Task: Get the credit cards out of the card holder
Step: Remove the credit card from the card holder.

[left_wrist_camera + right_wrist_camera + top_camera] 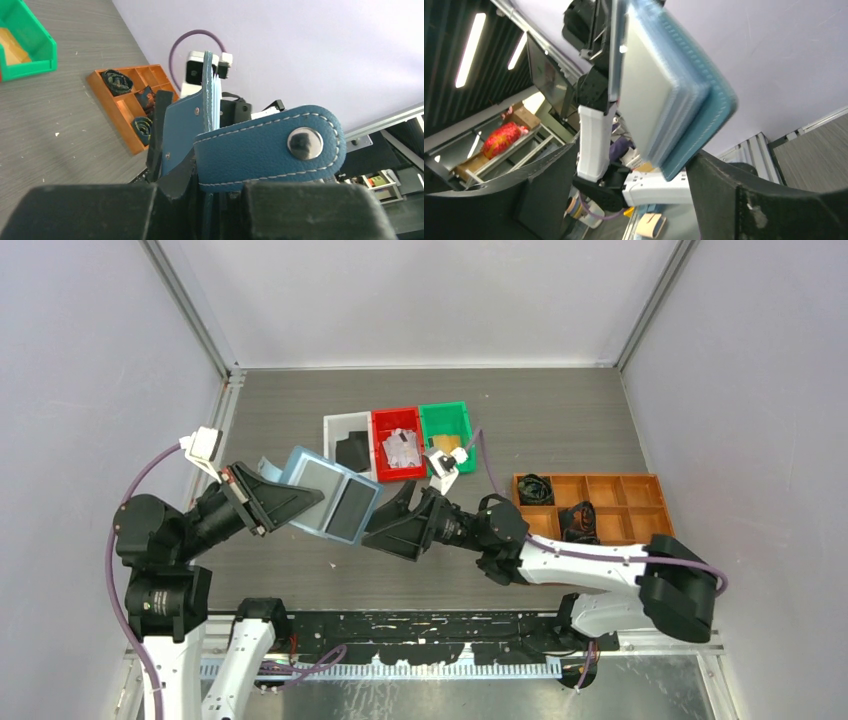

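1. Left gripper (305,504) is clamping the card holder (345,508), holding it spread open above the table (560,430).
2. Right gripper (382,518) is standing wide apart, the holder's edge sitting between its fingers, ungripped.
3. Behind, a black card (352,452) is lying in the white bin (337,425), a silver card (400,450) in the red bin (379,430) and a gold card (447,443) in the green bin (450,412).

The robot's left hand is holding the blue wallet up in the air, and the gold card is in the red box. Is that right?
Almost. The gold card lies in the green bin, not the red bin; the top view shows it. The left gripper does hold the blue wallet up in the air.
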`<state>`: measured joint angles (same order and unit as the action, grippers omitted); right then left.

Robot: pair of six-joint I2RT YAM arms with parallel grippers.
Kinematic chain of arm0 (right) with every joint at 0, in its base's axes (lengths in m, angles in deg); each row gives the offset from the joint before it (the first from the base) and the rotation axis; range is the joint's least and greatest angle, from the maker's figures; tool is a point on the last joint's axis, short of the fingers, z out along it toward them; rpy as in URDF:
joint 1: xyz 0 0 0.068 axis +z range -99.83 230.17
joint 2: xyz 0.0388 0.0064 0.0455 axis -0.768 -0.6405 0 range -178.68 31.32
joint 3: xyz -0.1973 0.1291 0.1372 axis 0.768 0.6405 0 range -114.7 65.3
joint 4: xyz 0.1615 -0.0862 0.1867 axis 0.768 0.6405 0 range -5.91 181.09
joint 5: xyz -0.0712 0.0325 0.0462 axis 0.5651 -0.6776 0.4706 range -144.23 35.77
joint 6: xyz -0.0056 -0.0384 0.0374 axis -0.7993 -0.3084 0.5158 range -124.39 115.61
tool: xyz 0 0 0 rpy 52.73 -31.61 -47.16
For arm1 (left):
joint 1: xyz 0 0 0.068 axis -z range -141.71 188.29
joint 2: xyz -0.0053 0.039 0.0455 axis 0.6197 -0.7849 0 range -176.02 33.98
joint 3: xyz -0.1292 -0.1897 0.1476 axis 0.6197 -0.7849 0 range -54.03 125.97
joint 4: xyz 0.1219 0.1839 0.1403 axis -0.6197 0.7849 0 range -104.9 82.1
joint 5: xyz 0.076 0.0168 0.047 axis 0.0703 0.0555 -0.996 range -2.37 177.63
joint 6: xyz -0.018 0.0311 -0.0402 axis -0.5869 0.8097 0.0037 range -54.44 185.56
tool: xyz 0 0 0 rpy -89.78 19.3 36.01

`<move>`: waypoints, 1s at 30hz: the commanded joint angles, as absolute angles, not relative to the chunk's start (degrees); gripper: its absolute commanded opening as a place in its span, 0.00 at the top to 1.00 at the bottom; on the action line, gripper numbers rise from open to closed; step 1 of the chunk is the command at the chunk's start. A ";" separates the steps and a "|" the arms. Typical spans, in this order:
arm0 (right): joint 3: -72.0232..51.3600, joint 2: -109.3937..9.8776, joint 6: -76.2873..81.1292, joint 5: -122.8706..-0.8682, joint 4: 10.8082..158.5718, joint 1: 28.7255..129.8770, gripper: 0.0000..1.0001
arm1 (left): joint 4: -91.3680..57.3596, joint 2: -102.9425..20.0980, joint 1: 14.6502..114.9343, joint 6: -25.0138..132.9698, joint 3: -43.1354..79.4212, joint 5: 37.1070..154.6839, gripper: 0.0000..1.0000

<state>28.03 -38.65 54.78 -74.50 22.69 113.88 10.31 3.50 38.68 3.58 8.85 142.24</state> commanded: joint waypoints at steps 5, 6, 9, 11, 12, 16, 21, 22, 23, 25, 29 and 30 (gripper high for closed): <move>23.42 -46.40 55.99 -67.02 10.46 117.55 0.29 | 4.62 3.80 38.81 -0.18 8.46 141.97 0.98; 23.49 -46.32 55.87 -66.71 10.36 117.76 0.34 | 4.96 3.91 38.82 0.33 8.31 141.97 0.98; 24.69 -43.55 55.26 -65.45 11.81 117.69 0.56 | 8.20 4.61 38.82 4.12 8.16 141.56 0.94; 25.17 -39.93 53.94 -65.72 16.73 117.40 0.67 | 13.45 5.09 38.78 10.47 8.31 139.39 0.72; 24.49 -37.39 52.97 -67.03 24.58 117.08 0.73 | 17.92 5.18 38.80 14.36 8.83 136.69 0.56; 14.87 -28.08 40.76 -67.28 66.94 116.70 0.96 | 30.20 4.56 38.82 26.49 9.81 128.61 0.40; -1.56 -31.19 28.70 -76.70 102.57 116.24 0.99 | 26.66 5.72 38.82 28.96 9.59 135.80 0.38; -6.77 -33.32 26.31 -77.96 108.97 116.26 0.97 | 24.75 5.95 38.82 29.17 10.15 138.32 0.39; -10.36 -35.49 23.66 -79.25 114.91 116.27 0.96 | 22.88 6.02 38.82 28.94 10.93 141.05 0.42; -17.07 -39.85 19.45 -82.00 124.73 116.27 0.96 | 16.05 5.78 38.82 24.05 12.09 145.68 0.45; -26.64 -46.17 12.29 -85.37 136.68 116.40 0.99 | 10.11 5.77 38.82 26.60 12.73 149.30 0.47; -28.46 -47.13 11.17 -85.79 138.74 116.52 0.99 | 12.67 5.57 38.82 29.54 13.50 149.59 0.47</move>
<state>-22.40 -42.65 21.54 -77.87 118.36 115.38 20.56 5.41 38.68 24.59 9.65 142.92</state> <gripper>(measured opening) 0.202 0.534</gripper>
